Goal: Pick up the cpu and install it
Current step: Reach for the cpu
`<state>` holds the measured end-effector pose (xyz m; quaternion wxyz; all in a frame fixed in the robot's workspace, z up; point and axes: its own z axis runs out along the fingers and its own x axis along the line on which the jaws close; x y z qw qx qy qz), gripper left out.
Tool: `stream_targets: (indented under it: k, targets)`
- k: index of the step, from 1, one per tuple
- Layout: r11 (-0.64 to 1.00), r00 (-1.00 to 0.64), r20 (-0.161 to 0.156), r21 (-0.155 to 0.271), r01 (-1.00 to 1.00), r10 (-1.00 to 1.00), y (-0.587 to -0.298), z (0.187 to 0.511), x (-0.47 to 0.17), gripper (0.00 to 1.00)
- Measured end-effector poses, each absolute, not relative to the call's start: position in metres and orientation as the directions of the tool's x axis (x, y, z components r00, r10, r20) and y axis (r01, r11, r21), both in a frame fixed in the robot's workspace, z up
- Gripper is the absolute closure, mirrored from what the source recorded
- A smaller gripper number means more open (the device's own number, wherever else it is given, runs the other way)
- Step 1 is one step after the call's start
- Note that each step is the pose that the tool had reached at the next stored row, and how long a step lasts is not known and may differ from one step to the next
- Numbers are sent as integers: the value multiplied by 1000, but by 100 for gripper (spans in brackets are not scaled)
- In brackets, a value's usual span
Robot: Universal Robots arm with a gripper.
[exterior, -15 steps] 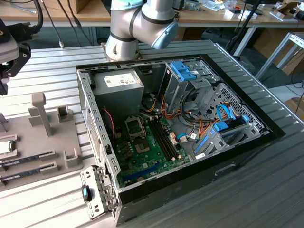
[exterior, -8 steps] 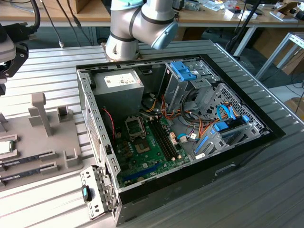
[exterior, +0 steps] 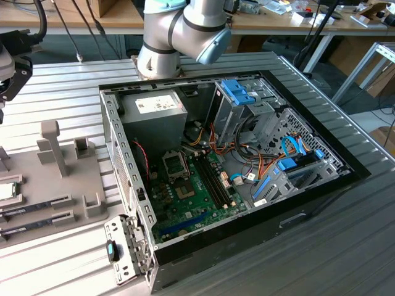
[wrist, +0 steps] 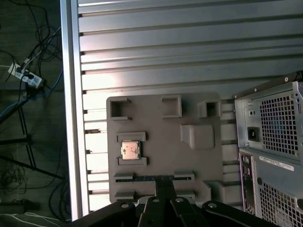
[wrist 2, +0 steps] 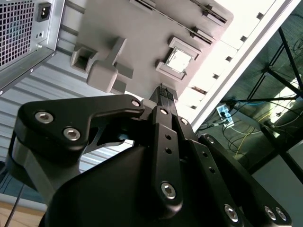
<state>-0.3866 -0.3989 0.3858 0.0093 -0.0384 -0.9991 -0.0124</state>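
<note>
The cpu (wrist: pixel 130 150) is a small square chip with a silver top. It lies in a framed seat on the grey fixture plate (wrist: pixel 156 123), and it also shows in the second wrist view (wrist 2: pixel 179 60) and at the exterior view's left edge (exterior: pixel 7 191). My gripper (wrist: pixel 164 182) hangs well above the plate, shut with nothing between its fingers. In the second wrist view its joined fingertips (wrist 2: pixel 164 93) sit a little short of the chip. The open computer case (exterior: pixel 123 185) holds the motherboard with its cpu socket (exterior: pixel 174 165).
Two long memory sticks (exterior: pixel 37 206) lie on the plate beside the chip. Grey posts (exterior: pixel 52 145) rise from the plate. The case's rear panel (wrist: pixel 274 137) stands close beside the plate. The ribbed metal table ends at an edge (wrist: pixel 71 118), with cables on the floor beyond it.
</note>
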Motion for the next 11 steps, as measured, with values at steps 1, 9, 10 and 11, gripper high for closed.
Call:
stream_targets:
  k: [1,9,10,11]
  targets:
    - [997,-997,20,24,77,76,-399,386,-387,89]
    - [997,-997,20,24,77,77,-399,385,-391,89]
    - [997,-997,20,24,77,76,-399,384,-391,89]
    - [997,-997,20,24,77,77,-399,384,-391,89]
